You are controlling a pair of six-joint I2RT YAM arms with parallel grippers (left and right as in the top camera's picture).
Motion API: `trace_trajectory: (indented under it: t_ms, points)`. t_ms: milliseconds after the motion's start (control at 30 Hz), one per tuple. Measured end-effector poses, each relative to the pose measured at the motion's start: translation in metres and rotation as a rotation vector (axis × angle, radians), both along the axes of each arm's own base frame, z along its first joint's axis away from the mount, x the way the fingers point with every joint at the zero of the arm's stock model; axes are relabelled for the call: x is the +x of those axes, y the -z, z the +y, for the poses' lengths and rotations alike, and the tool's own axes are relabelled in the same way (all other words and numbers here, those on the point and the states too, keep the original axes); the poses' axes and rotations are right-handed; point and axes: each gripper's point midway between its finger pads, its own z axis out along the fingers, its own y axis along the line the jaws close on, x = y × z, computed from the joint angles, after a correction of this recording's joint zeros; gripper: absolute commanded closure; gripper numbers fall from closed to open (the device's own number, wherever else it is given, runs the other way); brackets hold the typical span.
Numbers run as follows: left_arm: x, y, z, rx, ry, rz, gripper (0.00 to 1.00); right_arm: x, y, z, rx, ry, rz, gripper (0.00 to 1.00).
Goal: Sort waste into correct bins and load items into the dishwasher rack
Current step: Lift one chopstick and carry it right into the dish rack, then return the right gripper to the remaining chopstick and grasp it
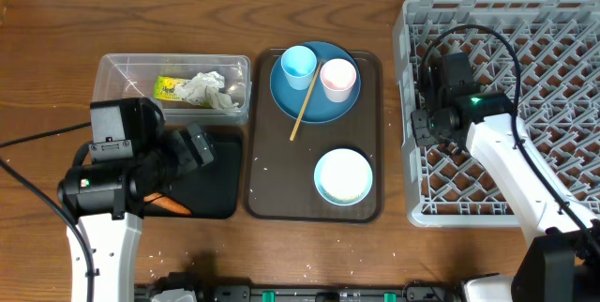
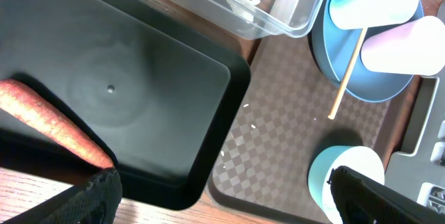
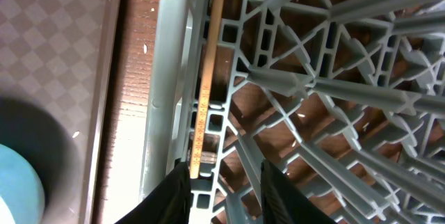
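Grey lattice rack [image 1: 562, 49], round blue plate [image 1: 328, 110], smooth black rectangular tray [image 1: 220, 180]

- Carrot piece [image 2: 49, 118]: cut by the picture's left edge, near end under a finger of the left tool [image 2: 222, 175]. Overhead, only an orange tip shows beside the left arm [image 1: 122, 161].
- Chopstick [image 3: 208, 64]: lower end lost behind the right tool [image 3: 224, 172] (upper end runs off the frame).
- White bowl [image 2: 351, 165]: cropped at the bottom.
- Dishwasher rack [image 1: 403, 67]: right side cropped in the overhead view.

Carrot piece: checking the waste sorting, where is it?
Overhead, left side: the carrot piece lies in the black tray, at its near left corner.
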Motion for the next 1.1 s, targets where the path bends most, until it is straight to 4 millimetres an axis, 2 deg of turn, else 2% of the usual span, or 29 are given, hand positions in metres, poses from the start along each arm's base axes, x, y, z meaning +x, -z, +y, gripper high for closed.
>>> trace_trajectory:
  t_ms: [133,200,333,433,633,833,1100]
  points:
    - [0.000,0.000,0.000,0.000,0.000,0.000,0.02,-0.002,-0.002,0.009,0.063,0.027,0.009,0.69]
    - [0.000,0.000,0.000,0.000,0.000,0.000,0.02,0.003,-0.011,0.016,0.129,0.032,-0.018,0.70]
    - [0.000,0.000,0.000,0.000,0.000,0.000,0.02,0.022,-0.048,0.059,0.394,-0.004,-0.122,0.73]
    - [0.000,0.000,0.000,0.000,0.000,0.000,0.02,0.026,-0.070,0.085,0.573,0.021,-0.136,0.78]
    - [0.000,0.000,0.000,0.000,0.000,0.000,0.02,0.019,-0.082,0.126,0.723,0.094,-0.086,0.81]
    - [0.000,0.000,0.000,0.000,0.000,0.000,0.02,0.012,-0.072,0.175,0.728,0.107,-0.065,0.81]
    - [0.000,0.000,0.000,0.000,0.000,-0.001,0.02,0.009,-0.024,0.217,0.629,0.227,-0.055,0.75]
